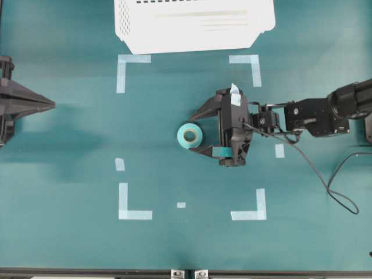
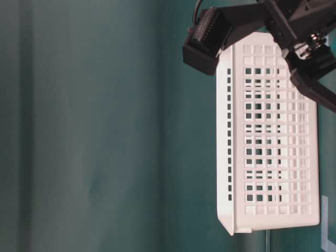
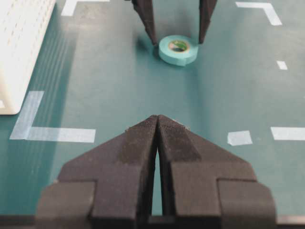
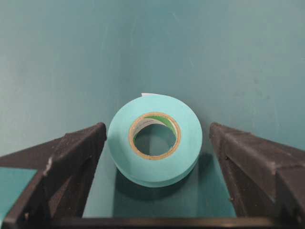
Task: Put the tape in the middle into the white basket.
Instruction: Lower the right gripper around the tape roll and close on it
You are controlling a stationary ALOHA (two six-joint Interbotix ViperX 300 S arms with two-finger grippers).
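A: Your left gripper [image 3: 157,143] rests, its fingers pressed together. The tape [image 1: 189,136] lies flat in the middle of the table, between the wide-spread fingers of your right gripper [image 1: 200,132].

B: So you squeeze next, I think?

A: Yes, then lift. The white basket [image 1: 192,26] looks empty

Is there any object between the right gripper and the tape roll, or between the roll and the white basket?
Nothing visible. The open right gripper already straddles the tape, and only bare table lies toward the white basket.
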